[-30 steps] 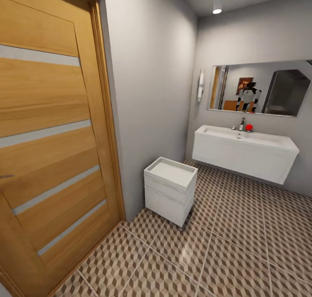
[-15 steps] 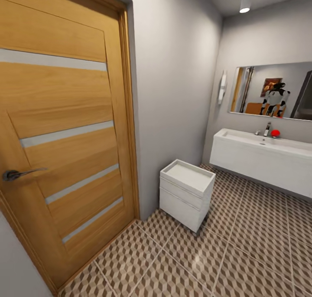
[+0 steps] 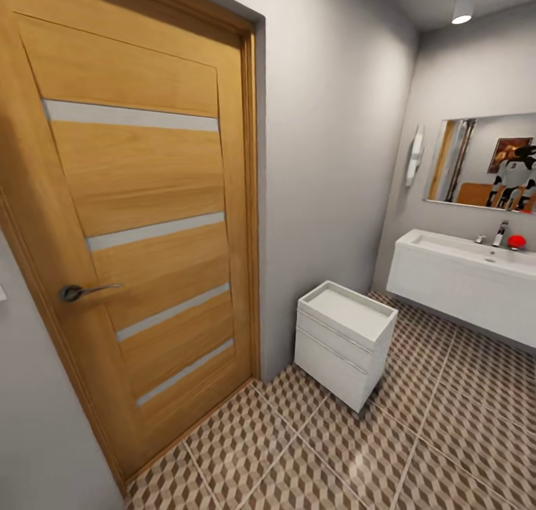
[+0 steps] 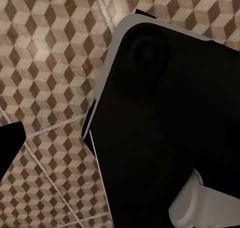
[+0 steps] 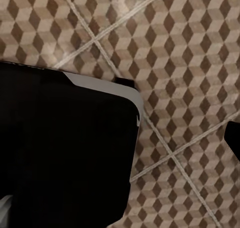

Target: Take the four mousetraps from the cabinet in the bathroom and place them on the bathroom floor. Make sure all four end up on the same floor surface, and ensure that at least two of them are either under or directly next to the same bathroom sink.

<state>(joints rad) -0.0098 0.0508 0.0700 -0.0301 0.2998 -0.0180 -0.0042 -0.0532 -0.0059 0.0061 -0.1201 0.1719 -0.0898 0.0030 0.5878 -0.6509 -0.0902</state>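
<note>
The mousetraps and the orange-brown cabinet are out of view. The white wall-hung sink [image 3: 465, 279] with its chrome tap [image 3: 500, 233] hangs on the far wall at the right edge of the head view. The cube-patterned bathroom floor [image 3: 447, 435] spreads below it. Both wrist views look down at that floor [image 4: 45, 53] [image 5: 190, 53] past the robot's black base [image 4: 170, 128] [image 5: 65, 148]. A dark sliver, possibly a finger, cuts into the edge of each wrist view; whether either gripper is open or shut cannot be told.
A closed wooden door [image 3: 149, 257] with a metal handle [image 3: 82, 292] takes up the left. A small white drawer unit [image 3: 344, 342] stands against the grey wall beside it. A mirror [image 3: 484, 164] hangs above the sink, and a red object [image 3: 516, 241] sits by the tap.
The camera has turned left: door, drawer unit and sink have all slid right in the picture, and the door handle has come fully into view. Nothing in the room itself moved.
</note>
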